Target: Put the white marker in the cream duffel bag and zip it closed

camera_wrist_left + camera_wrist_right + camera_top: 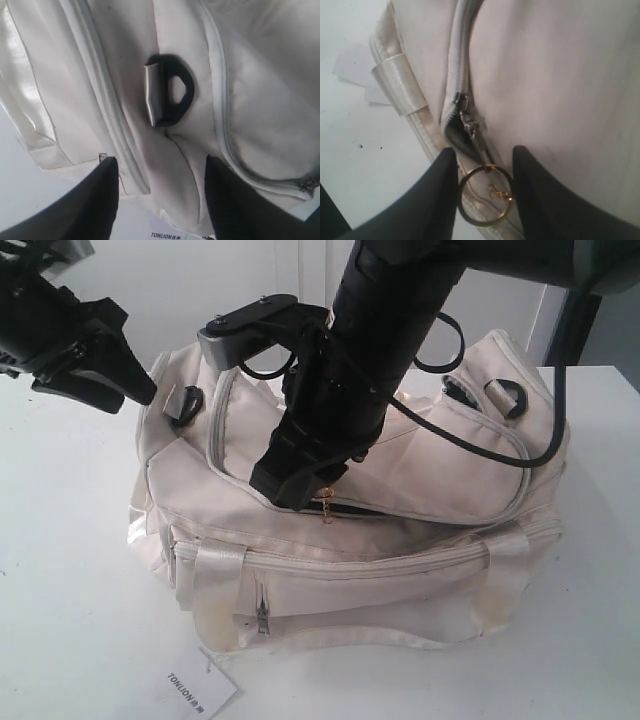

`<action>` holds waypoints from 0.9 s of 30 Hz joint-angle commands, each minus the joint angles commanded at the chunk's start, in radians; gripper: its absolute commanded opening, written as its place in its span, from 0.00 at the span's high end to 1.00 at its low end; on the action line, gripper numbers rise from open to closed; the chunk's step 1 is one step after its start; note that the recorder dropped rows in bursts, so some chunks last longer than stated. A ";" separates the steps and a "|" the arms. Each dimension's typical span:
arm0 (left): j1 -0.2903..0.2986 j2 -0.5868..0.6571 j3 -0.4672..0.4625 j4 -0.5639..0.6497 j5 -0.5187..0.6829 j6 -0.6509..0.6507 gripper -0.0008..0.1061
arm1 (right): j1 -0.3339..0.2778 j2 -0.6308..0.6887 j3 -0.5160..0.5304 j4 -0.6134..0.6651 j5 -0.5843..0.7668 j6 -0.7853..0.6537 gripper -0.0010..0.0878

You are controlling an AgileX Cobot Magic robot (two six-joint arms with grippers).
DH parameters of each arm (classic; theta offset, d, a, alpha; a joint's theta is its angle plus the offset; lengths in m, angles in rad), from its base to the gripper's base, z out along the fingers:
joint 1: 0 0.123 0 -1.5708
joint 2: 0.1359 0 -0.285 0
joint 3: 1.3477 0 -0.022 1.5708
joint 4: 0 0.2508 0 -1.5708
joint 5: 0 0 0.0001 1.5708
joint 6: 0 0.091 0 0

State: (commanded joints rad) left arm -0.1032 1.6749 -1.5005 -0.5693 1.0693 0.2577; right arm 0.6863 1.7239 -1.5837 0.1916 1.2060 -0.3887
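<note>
The cream duffel bag (400, 570) is laid on the white tabletop (70, 570), with its white tag (200, 690) resting on the tabletop at the near side and a dark gap shown in the top zipper beside the slider. The right gripper (484, 150) is positioned at the middle of the bag's top, its jaws clenched across the gold ring zipper pull (461, 207). The left gripper (160, 160) is held at the bag's end, near the black end ring (189, 90), with its jaws released and spread apart.
</note>
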 joint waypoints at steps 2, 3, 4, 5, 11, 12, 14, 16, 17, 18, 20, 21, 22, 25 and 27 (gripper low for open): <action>0.000 0.000 0.033 -0.006 -0.010 0.000 0.46 | 0.000 0.000 0.000 0.000 0.000 0.000 0.99; 0.000 0.000 0.048 -0.018 -0.019 0.000 0.46 | 0.000 0.000 0.000 0.000 0.000 0.000 0.99; 0.000 0.000 0.062 -0.034 -0.026 0.003 0.46 | 0.000 0.000 0.000 0.000 0.000 0.000 0.99; 0.000 0.000 0.075 -0.047 -0.031 0.005 0.46 | 0.000 0.000 0.000 0.000 0.000 0.000 0.99; 0.000 0.000 0.112 -0.067 -0.058 0.015 0.46 | 0.000 0.000 0.000 0.000 0.000 0.000 0.99; 0.000 0.000 0.116 -0.071 -0.060 0.022 0.47 | 0.000 0.000 0.000 0.000 0.000 0.000 0.99; 0.000 0.000 0.128 -0.082 -0.064 0.046 0.47 | 0.000 0.000 0.000 0.000 0.000 0.000 0.99; 0.000 0.000 0.142 -0.090 -0.074 0.073 0.55 | 0.000 0.000 0.000 0.000 -0.002 0.000 0.99; 0.000 0.000 0.148 -0.095 -0.075 0.084 0.61 | 0.000 0.000 0.000 0.000 -0.002 0.000 0.99; 0.000 0.000 0.157 -0.099 -0.080 0.092 0.67 | 0.000 0.000 0.000 0.000 -0.002 0.000 0.99; 0.000 0.000 0.176 -0.112 -0.092 0.120 0.82 | 0.000 0.000 0.000 0.000 -0.002 0.000 0.99; 0.000 0.000 0.184 -0.113 -0.096 0.125 0.90 | 0.000 0.000 0.000 0.000 -0.002 0.000 0.99; 0.000 0.000 0.192 -0.113 -0.107 0.131 0.97 | 0.000 0.000 0.000 0.000 -0.002 0.000 0.99; 0.000 0.000 0.213 -0.113 -0.125 0.150 0.99 | 0.000 0.000 0.000 0.000 -0.002 0.000 0.99; 0.000 0.000 0.226 -0.113 -0.144 0.157 0.99 | 0.000 0.000 0.000 0.000 0.000 0.000 0.99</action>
State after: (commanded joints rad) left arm -0.1032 1.6749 -1.2746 -0.6825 0.9252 0.4144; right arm 0.6863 1.7239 -1.5837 0.1913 1.2064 -0.3887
